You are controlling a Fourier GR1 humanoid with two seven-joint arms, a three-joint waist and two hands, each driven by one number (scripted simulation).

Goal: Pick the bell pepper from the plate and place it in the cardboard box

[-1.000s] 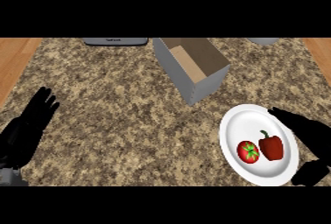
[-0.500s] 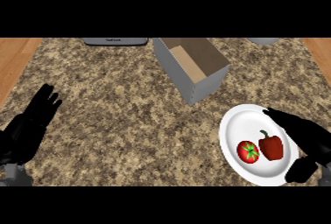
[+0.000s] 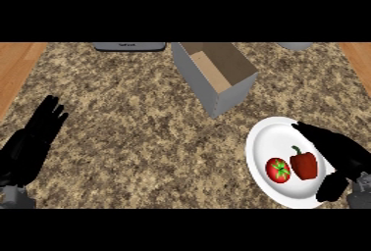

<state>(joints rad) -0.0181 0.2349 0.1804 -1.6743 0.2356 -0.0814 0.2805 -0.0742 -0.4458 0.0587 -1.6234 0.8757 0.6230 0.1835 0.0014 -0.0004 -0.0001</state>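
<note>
A red bell pepper (image 3: 305, 164) with a green stem lies on a white plate (image 3: 267, 139) at the lower right, beside a red tomato (image 3: 278, 169). My right hand (image 3: 342, 155) hovers over the plate's right side, just right of the pepper, fingers relaxed and pointing up-left, thumb hanging below; nothing is held. The cardboard box (image 3: 214, 74), open at the top, stands at the counter's far middle, above and left of the plate. My left hand (image 3: 30, 140) rests open at the left edge, fingers up.
A grey appliance (image 3: 129, 46) sits at the far edge, left of the box, and another grey object (image 3: 295, 45) at the far right. Wooden floor (image 3: 16, 68) shows beyond the granite counter (image 3: 138, 132) on both sides.
My right hand has moved left over the plate, closer to the pepper. The left hand has shifted only slightly. Pepper and tomato have stayed put.
</note>
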